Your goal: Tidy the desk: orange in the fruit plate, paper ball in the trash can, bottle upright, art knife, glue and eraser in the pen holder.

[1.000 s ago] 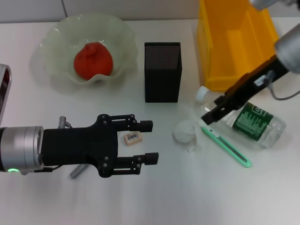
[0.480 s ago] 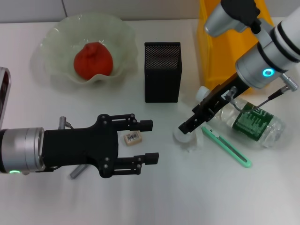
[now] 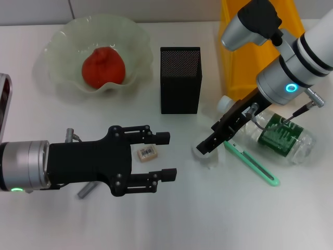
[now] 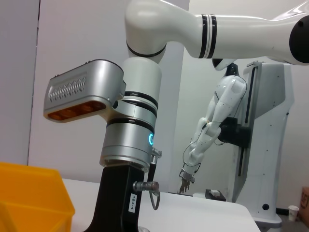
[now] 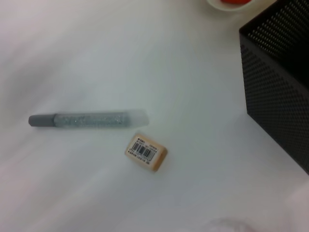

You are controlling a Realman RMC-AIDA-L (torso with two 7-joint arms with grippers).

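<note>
Currently the left end effector [image 3: 165, 157] is being held well above the bench [image 3: 208, 219], its fingers spread wide, with nothing between them. The glue [image 3: 83, 190] is lying mostly hidden under that arm; in the right wrist view the glue [image 5: 87, 119] is seen whole, flat on the bench near the eraser [image 5: 146, 152]. The orange [image 3: 103, 66] is sitting in the fruit plate [image 3: 62, 47] at far left. The eraser [image 3: 147, 153] is lying below the left fingers, untouched. The pen holder [image 3: 180, 79] is standing upright mid-bench. The right end effector [image 3: 204, 146] is being held down at the paper ball [image 3: 207, 155]; its opening cannot be told. The art knife [image 3: 252, 163] is lying flat beside it. The bottle [image 3: 278, 136] is lying on its side, in front of the trash can [image 3: 244, 47].
</note>
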